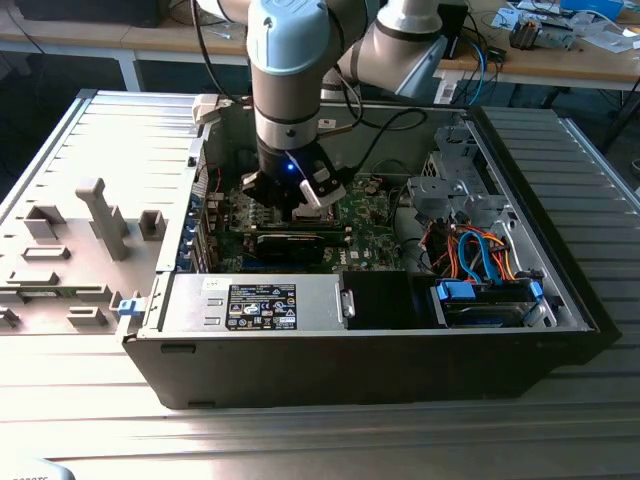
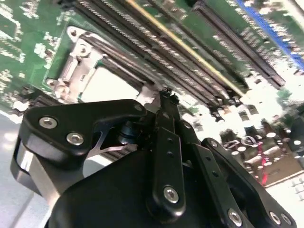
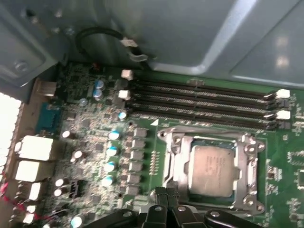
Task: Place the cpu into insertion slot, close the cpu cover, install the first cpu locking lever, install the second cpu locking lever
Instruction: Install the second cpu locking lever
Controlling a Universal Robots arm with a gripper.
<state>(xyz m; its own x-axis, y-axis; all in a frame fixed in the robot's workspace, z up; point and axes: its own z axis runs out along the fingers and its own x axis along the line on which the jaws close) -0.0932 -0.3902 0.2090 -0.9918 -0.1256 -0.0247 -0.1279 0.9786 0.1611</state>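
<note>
In the first wrist view the cpu (image 3: 212,168), a silvery-grey square chip, lies flat in the insertion slot (image 3: 209,142) on the green motherboard. The cpu cover (image 3: 248,164), a silver frame, lies down around it with the chip showing through its window. My gripper (image 3: 166,194) hovers just beside the socket's edge, its black fingers pressed together with nothing visible between them. The second wrist view shows the shut fingertips (image 2: 167,97) close over the board next to the cover (image 2: 76,66) and the cpu (image 2: 108,84). In the exterior view the gripper (image 1: 295,200) reaches down into the open computer case.
Long black memory slots (image 3: 199,102) run beside the socket, with capacitors and rear ports further along the board. A silver label-bearing box (image 1: 260,305) sits at the case front. Drive bays with blue and orange cables (image 1: 480,250) fill the exterior view's right. Grey fixtures (image 1: 100,215) stand at its left.
</note>
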